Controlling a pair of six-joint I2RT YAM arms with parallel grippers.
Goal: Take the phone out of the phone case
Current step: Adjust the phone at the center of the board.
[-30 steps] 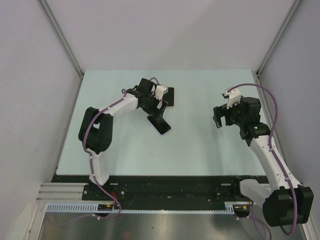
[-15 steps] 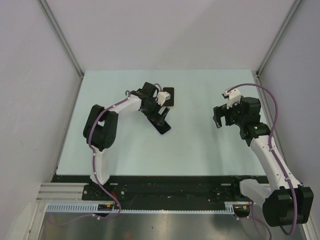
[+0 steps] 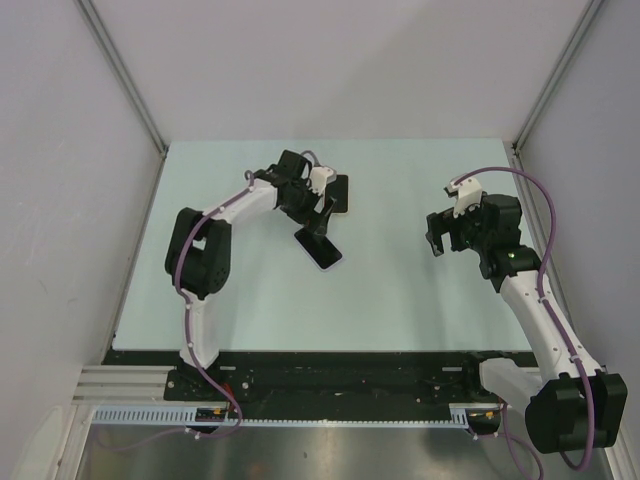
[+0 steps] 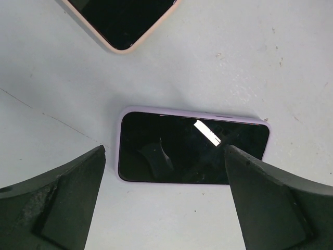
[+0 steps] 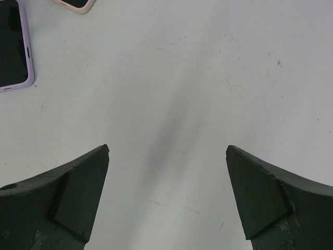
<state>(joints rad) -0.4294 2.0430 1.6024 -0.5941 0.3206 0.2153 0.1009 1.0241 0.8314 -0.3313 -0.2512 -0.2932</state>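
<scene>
- Left arm (image 3: 205, 250): elbow folded high above its base, forearm stretched forward and to the right.
- Left gripper (image 3: 322, 212): pointed downward, both fingers (image 4: 62, 203) spread wide, gripping nothing.
- Right arm (image 3: 545, 310): rose from its base, leaning forward and slightly left, wrist bent over.
- Right gripper (image 3: 438, 232): held aloft, facing left and partly down, jaws wide apart, gripping nothing.

Under the wide-spread left tool (image 4: 164, 151) a lilac-cased black phone (image 4: 192, 148) lies flat on the pale green desk (image 4: 260, 62), a pink-edged black slab (image 4: 122, 21) near beyond it; bare desk lies beneath the right tool (image 5: 166, 148).
</scene>
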